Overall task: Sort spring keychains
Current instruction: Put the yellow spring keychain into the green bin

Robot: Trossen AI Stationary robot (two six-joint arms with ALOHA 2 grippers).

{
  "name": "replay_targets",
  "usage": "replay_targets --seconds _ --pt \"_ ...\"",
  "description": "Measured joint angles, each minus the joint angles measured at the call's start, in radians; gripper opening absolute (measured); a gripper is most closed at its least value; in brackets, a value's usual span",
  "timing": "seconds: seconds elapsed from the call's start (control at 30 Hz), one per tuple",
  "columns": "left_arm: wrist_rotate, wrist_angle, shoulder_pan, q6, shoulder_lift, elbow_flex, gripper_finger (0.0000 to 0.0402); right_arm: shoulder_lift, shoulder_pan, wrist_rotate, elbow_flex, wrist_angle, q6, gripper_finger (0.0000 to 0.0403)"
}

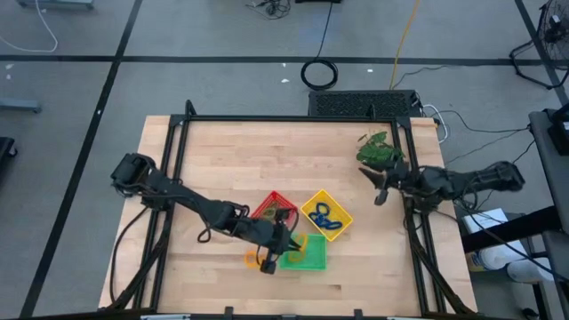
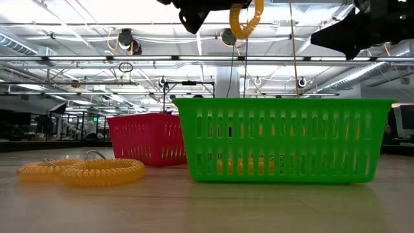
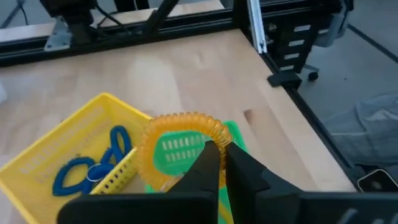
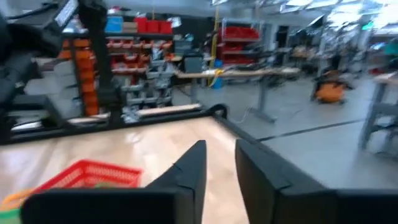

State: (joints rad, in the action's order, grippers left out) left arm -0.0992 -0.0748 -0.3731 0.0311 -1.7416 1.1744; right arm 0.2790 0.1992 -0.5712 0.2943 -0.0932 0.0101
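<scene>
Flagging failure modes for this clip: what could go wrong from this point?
The left gripper pinches the orange keychain by a thin edge of its coil, so it may slip. It hangs by the green tray and yellow tray, so it could land in the wrong one. More orange keychains remain on the table.

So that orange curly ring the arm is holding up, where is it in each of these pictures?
High view: the orange keychain sits at the left gripper, low in the picture, beside the green tray.
Low view: top centre, hanging above that tray.
Left wrist view: centre, pinched in the fingers, over the tray.
Right wrist view: not visible.
Shared landmark: the green tray.
</scene>
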Motion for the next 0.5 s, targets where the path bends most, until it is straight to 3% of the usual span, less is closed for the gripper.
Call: replay_targets --seconds 0.2,0.33,0.5 --pt "0.021 -0.002 0.031 0.000 0.000 0.000 0.0016 -0.030 -0.198 0.142 0.000 0.000 -0.056 0.0010" --pt "0.024 -0.004 0.037 -0.016 0.000 0.000 0.0015 -0.030 -0.312 0.281 -0.012 -0.005 -0.056 0.0002" --pt "0.024 -0.004 0.037 -0.036 0.000 0.000 0.0008 -0.052 -0.411 0.381 -0.057 -0.014 -0.056 0.0000"
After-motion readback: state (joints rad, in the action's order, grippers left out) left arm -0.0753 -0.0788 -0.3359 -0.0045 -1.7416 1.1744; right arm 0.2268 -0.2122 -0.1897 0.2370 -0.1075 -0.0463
